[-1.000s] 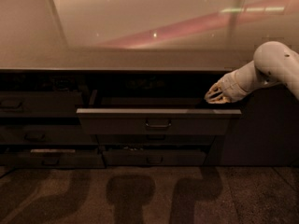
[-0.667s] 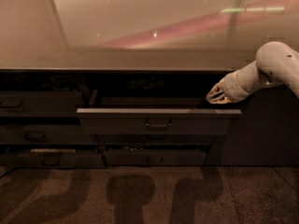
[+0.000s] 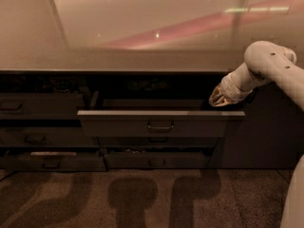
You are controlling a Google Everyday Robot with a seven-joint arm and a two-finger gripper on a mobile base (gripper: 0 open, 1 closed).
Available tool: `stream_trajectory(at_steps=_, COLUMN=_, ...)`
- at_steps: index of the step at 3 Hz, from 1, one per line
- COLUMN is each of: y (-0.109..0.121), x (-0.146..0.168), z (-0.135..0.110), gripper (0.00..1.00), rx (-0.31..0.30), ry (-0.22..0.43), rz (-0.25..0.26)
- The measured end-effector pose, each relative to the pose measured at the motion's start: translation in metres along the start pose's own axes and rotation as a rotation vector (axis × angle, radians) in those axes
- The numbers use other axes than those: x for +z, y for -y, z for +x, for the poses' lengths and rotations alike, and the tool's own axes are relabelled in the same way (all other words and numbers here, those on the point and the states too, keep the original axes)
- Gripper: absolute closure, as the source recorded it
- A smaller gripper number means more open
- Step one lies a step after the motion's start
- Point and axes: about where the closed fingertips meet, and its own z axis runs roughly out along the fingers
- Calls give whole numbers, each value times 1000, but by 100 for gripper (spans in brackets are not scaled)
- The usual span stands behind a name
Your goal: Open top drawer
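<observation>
Grey-brown top drawer [image 3: 118,122] sits pulled out under your desk [image 3: 142,61]. End effector [image 3: 219,98] is above its right end (grip state: can't tell). Shorter drawers [image 3: 38,106] sit further back, left.

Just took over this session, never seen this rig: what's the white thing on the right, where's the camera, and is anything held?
There is one camera view, facing a cabinet of drawers; where it is mounted isn't on record. The white shape is the robot's right arm, and its gripper sits at the right end of the top drawer, just above the front's edge. That drawer stands pulled out, its loop handle free. Shorter drawers lie left and below. Whether the gripper holds anything cannot be told.
</observation>
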Motion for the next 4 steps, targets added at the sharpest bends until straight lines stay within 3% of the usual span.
stream_trajectory(at_steps=1, y=0, x=0, z=0, gripper=100, rx=0, ry=0, rz=0)
stream_trajectory(at_steps=2, y=-5, x=2, z=-8, gripper=100, rx=4, ry=-40, rz=14)
stream_trajectory(at_steps=3, y=-41, x=-8, z=-26, gripper=100, rx=-1, ry=-142, rz=14)
stream_trajectory(at_steps=4, y=-40, x=-11, z=-26, gripper=100, rx=-1, ry=-142, rz=14)
